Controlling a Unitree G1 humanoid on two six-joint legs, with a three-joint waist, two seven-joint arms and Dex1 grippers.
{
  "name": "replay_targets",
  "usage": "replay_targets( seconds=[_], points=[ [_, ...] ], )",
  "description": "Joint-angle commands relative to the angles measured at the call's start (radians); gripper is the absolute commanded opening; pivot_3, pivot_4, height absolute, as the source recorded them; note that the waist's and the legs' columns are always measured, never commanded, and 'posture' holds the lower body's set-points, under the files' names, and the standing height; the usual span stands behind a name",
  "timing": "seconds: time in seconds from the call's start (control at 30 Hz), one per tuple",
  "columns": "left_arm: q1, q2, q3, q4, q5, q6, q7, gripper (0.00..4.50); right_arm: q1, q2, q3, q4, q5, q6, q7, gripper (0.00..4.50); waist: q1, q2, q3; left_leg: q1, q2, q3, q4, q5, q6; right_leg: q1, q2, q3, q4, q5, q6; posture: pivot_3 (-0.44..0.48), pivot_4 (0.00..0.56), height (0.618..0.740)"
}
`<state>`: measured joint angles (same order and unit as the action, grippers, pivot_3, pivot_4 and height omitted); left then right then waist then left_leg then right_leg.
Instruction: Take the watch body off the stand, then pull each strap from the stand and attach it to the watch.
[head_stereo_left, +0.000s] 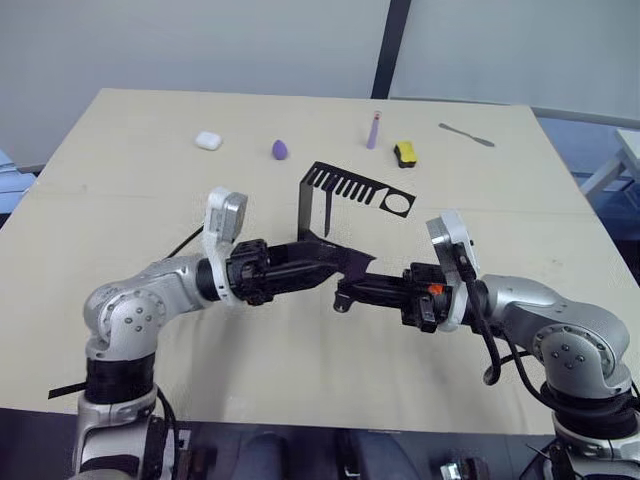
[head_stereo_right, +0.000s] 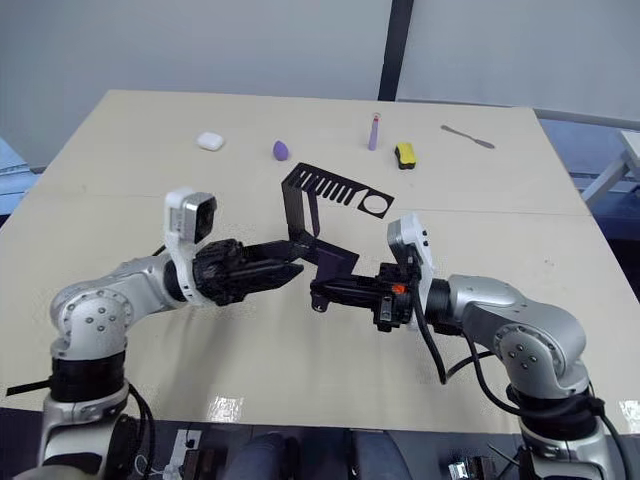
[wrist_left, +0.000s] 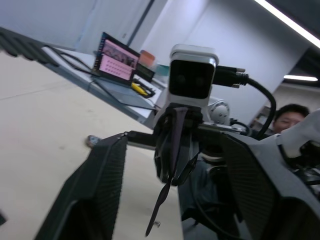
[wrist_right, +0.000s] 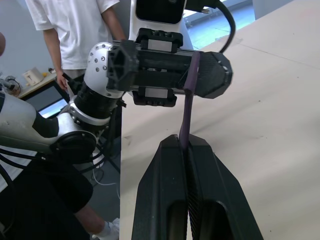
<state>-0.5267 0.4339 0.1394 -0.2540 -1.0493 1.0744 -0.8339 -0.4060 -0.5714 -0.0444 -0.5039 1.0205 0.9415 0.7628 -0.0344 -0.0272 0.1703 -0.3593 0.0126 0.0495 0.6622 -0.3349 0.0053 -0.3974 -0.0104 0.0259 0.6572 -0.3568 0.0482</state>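
While pinched, strap (wrist_right: 186, 107) lengthwise between grippers.

No legible text, label, brand, number or sign was found in any of the views. On the laptop screen (wrist_left: 116, 60) in the left wrist view, pink and white blocks were displayed, but nothing on it could be read. No markings could be made out on the small objects lying on the desk (head_stereo_left: 130, 150).
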Motion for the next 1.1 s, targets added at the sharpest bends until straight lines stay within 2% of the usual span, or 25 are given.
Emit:
replay_targets(
  seconds=[0.03, 0.37, 1.1],
  points=[
    [0.011, -0.024, -0.031, 0.009, 0.001, -0.018, 0.007, 1.78, -0.026, 0.010, 0.005, 0.005, 0.027, -0.005, 0.012, 0.00, 0.000, 0.000, 0.000, 0.000, 0.000, 0.000, 0.000, 0.000, 0.000, 0.000, 0.000, 0.000, 0.000, 0.000, 0.000, 0.000, 0.150, 0.740],
    [0.014, -0.070, -0.034, 0.013, -0.033, -0.035, 0.034, 1.78, -0.038, -0.011, 0.024, 0.013, 0.014, -0.009, 0.026, 0.00, 0.005, 0.000, 0.000, 0.000, 0.000, 0.000, 0.000, 0.000, 0.000, 0.000, 0.000, 0.000, 0.000, 0.000, 0.000, 0.000, 0.150, 0.740],
    [0.028, -0.076, -0.078, -0.005, 0.006, -0.096, 0.052, 1.78, -0.039, -0.025, 0.009, 0.025, 0.067, 0.010, 0.016, 0.00, 0.005, 0.000, 0.000, -0.001, 0.000, 0.000, 0.000, 0.000, 0.000, 0.000, 0.000, 0.000, -0.001, 0.000, 0.000, 0.000, 0.150, 0.740]
  ],
)
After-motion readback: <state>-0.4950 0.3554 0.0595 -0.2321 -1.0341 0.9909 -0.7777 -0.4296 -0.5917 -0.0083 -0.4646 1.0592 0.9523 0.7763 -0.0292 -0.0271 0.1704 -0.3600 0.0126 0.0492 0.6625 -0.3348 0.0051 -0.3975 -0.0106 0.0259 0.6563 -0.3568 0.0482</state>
